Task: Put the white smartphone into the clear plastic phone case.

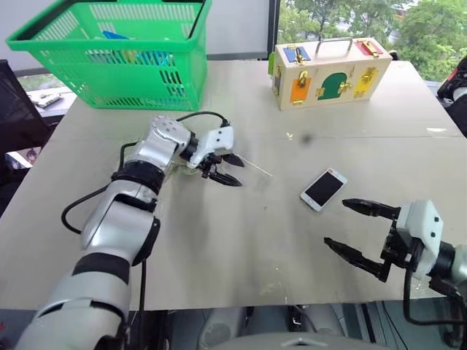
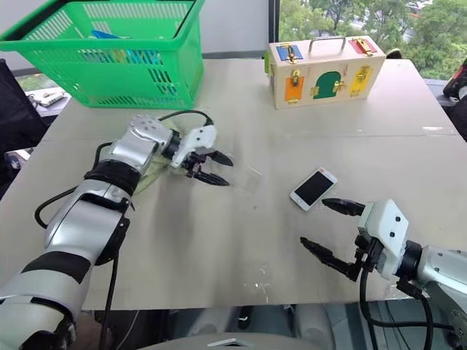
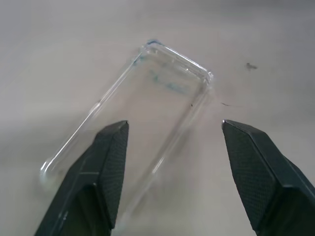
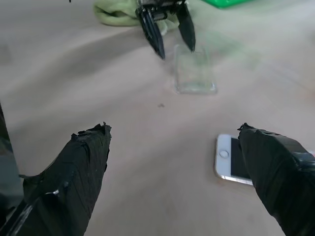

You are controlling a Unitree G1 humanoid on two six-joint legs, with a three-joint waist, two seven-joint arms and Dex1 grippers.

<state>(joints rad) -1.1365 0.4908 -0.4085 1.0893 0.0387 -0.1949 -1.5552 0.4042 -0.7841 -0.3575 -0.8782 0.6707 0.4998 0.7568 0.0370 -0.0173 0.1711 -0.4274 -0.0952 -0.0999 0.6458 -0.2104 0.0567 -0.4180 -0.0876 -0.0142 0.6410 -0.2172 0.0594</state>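
Phone case (image 3: pixel 142 113): lying flat on the table (image 1: pixel 241 240), open side seemingly up, ready to receive. Left gripper (image 1: pixel 221 169) hovering over it, jaws parted, holding nothing. Phone (image 1: pixel 323 188): lying screen-up, well apart. Right gripper (image 1: pixel 363 231) waiting nearby, jaws spread wide, empty.

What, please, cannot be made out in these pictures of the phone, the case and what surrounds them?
- Phone: right wrist view, its far part hidden behind a finger of the right pincer.
- Clear case: left wrist view, near end covered by a finger of the left pincer.
- Basket: head views, contents screened by its mesh.
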